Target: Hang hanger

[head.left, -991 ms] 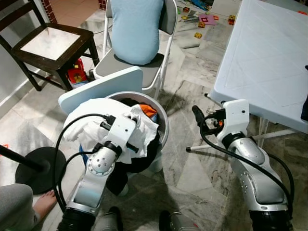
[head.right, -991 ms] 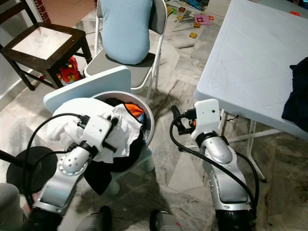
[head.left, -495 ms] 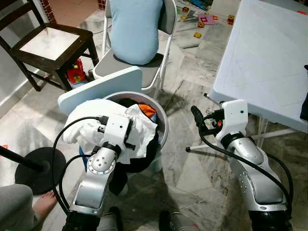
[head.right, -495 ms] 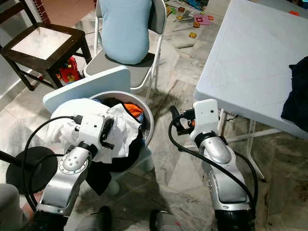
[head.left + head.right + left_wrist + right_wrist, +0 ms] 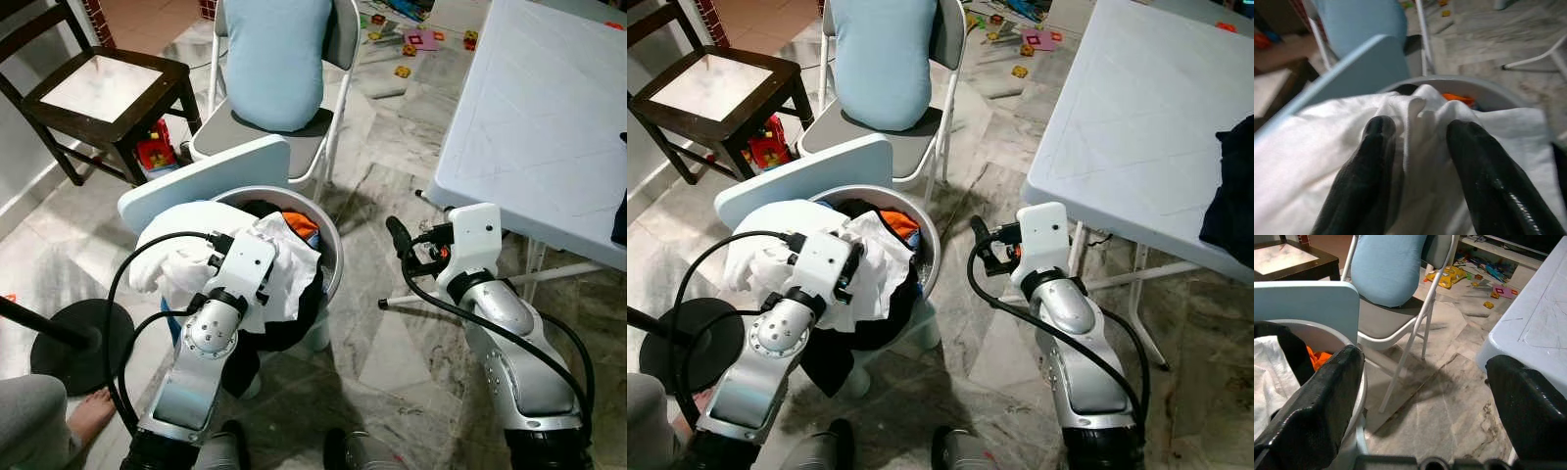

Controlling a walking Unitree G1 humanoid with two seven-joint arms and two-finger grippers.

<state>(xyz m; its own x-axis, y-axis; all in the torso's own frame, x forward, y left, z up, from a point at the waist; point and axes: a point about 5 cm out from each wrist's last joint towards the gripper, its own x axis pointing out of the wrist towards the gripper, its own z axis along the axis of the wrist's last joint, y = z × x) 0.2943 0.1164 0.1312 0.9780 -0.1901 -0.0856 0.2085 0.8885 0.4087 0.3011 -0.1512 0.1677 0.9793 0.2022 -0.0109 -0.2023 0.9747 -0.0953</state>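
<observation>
Two grippers: the left gripper sits on the white cloth, fingers spread, a fold of cloth bunched between them; the right gripper hangs wide open over the floor, between basket and table.
Wrist views: the left one shows the fingers pressed into the cloth; the right one shows the basket rim and chair legs between its fingers.
Basket: the grey basket is heaped with white, black and orange laundry.
Hanger: I cannot tell where it is.
Floor: grey marble tiles.
Right: a white table.
Beyond: a folding chair with a blue cushion, a dark wooden chair, scattered toys.
Near left: a person's foot by a black round stand base.
</observation>
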